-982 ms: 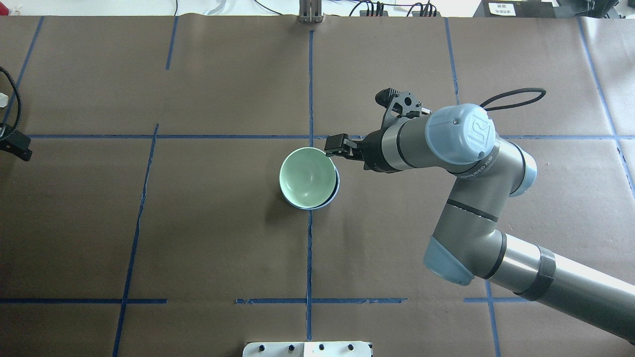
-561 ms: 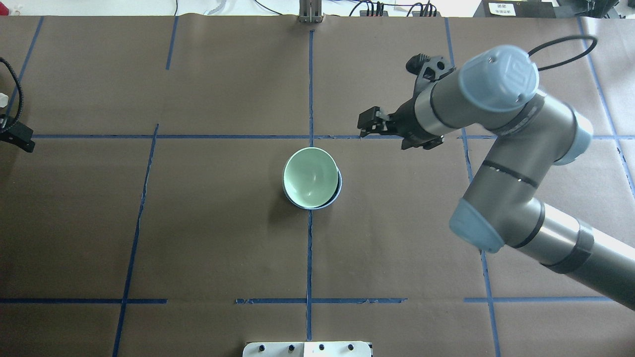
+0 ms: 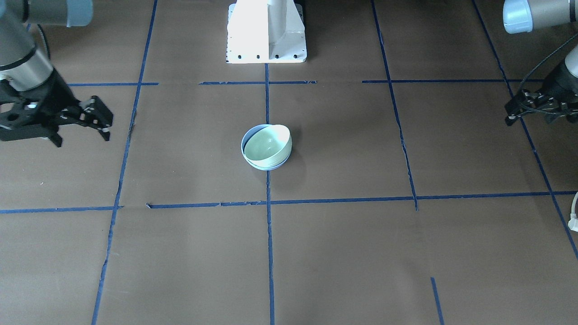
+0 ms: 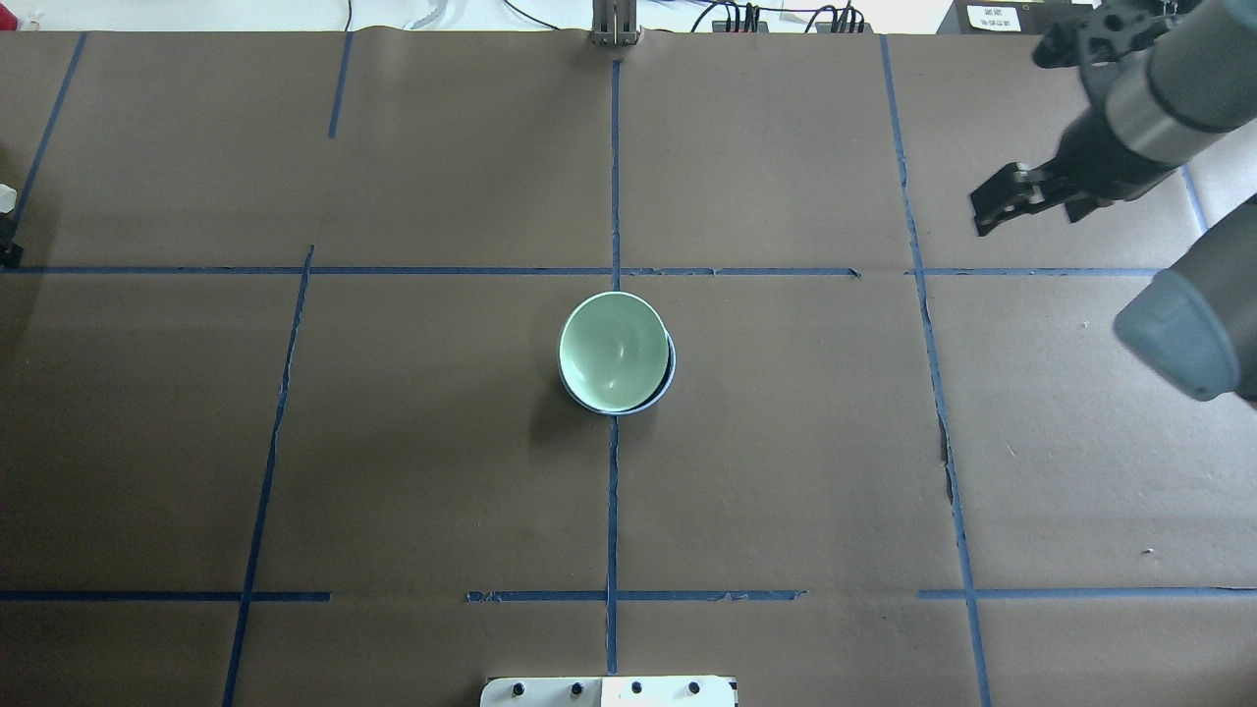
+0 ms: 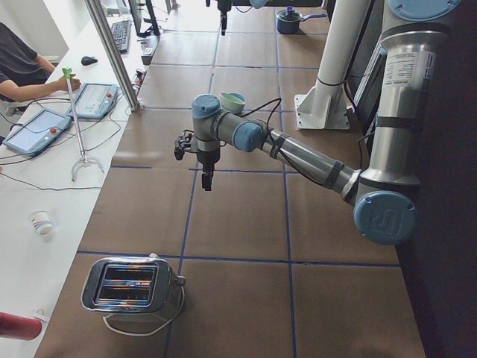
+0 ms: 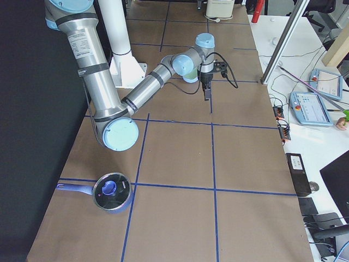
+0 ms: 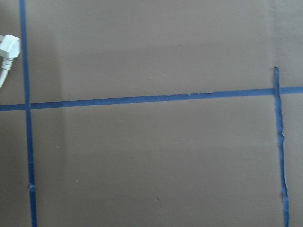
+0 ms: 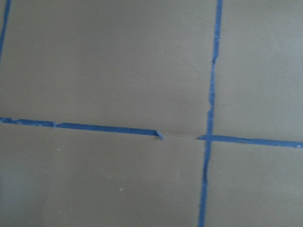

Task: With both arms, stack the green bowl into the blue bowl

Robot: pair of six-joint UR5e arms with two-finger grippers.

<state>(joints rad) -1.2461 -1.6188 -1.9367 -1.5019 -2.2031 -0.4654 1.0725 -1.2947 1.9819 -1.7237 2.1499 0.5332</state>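
Currently, the green bowl [image 3: 266,143] sits in the blue bowl [image 3: 246,141]. Right hand [image 3: 107,128] parted, empty; left hand [image 3: 512,113] likewise.

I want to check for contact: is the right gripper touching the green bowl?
No, the right gripper hangs well apart from the green bowl.

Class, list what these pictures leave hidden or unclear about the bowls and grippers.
- Inside of the blue bowl: covered by the green bowl in the overhead and front-facing views.
- Left gripper: cut off by the overhead view's left edge; small and dark in the front-facing view.
- Wrist views: paper, tape, a plug; no bowl in frame.
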